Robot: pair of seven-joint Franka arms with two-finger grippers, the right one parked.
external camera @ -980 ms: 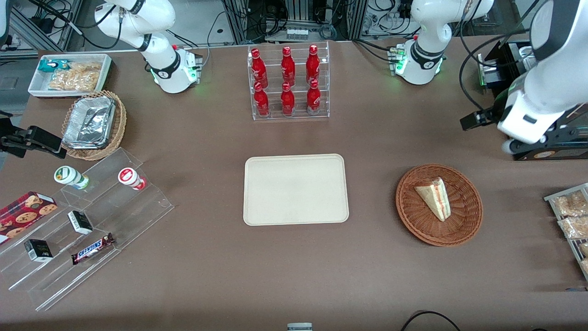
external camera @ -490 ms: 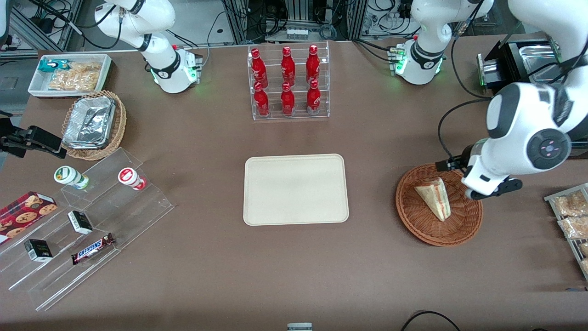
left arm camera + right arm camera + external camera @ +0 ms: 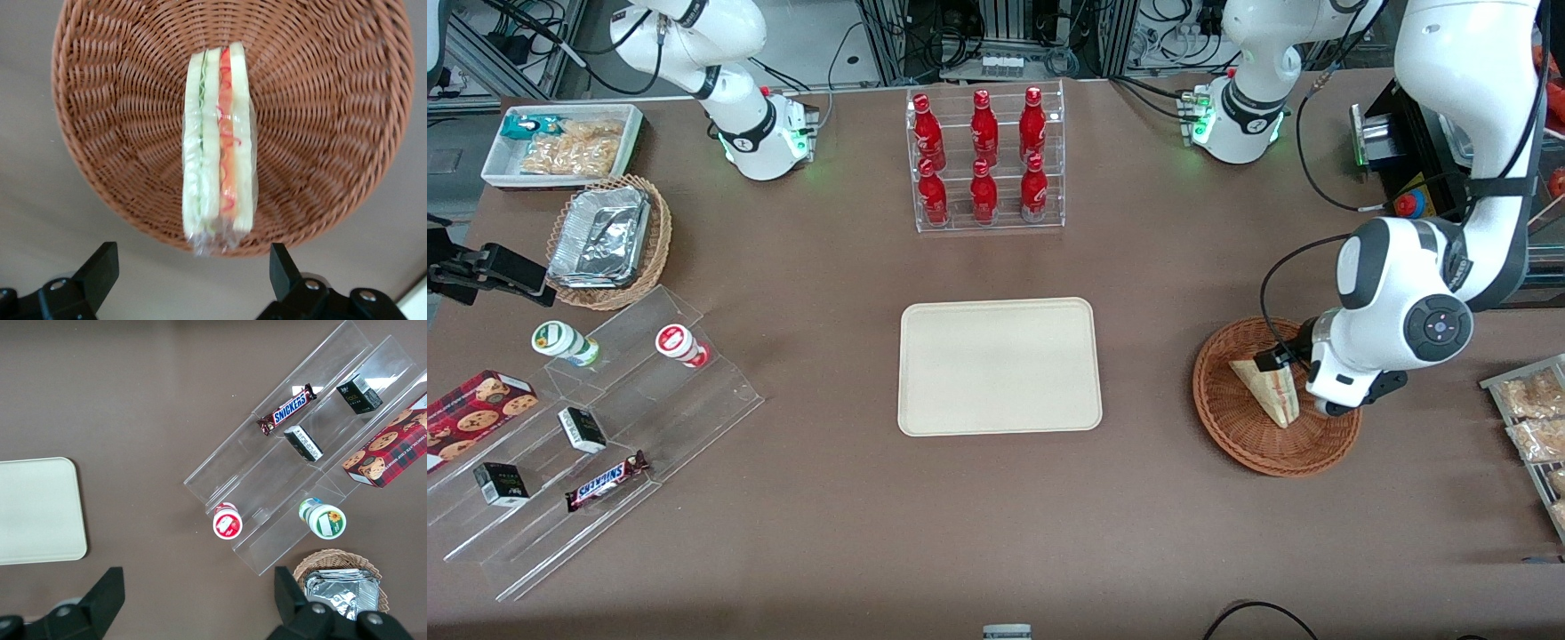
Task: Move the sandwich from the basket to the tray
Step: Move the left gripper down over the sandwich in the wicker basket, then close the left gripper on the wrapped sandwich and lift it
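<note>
On the brown table, cream tray sits flat mid-table with its surface bare. Toward the working arm's end, well apart from the tray: round reddish-brown basket. Sandwich lies inside it, wrapped in clear film, cut edge up, red and green layers showing. Left hand hovers above the basket over the sandwich, fingers spread wide, touching nothing, no contact with the sandwich.

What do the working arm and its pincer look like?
The left arm is glossy white with dark grey joint rings and a round grey cap with small buttons. A black cable loops beside it. The pincer above the basket has black fingers, open.
</note>
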